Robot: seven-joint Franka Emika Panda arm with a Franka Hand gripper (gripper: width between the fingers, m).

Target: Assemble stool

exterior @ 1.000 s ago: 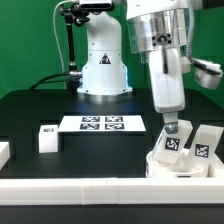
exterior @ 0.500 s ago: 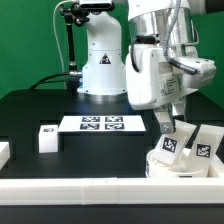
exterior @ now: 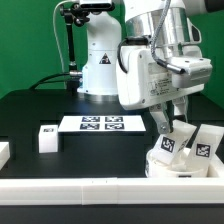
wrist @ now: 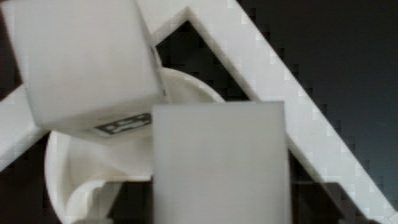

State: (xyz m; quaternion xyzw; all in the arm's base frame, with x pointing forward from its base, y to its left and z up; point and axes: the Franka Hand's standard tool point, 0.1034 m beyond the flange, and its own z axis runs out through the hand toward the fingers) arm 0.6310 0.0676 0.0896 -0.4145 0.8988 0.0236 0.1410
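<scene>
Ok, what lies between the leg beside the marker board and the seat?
Bare black table, in the exterior view. The marker board sits just behind that stretch, not between the leg and the seat.

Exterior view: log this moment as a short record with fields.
hand: closed on the held leg
held leg: tag toward the camera, lower end at the top of the seat
seat: by the front rail, on the exterior view's right
second leg: standing on the seat, to the exterior view's right of the held leg
loose leg: alone on the table, to the exterior view's left of the marker board
</scene>
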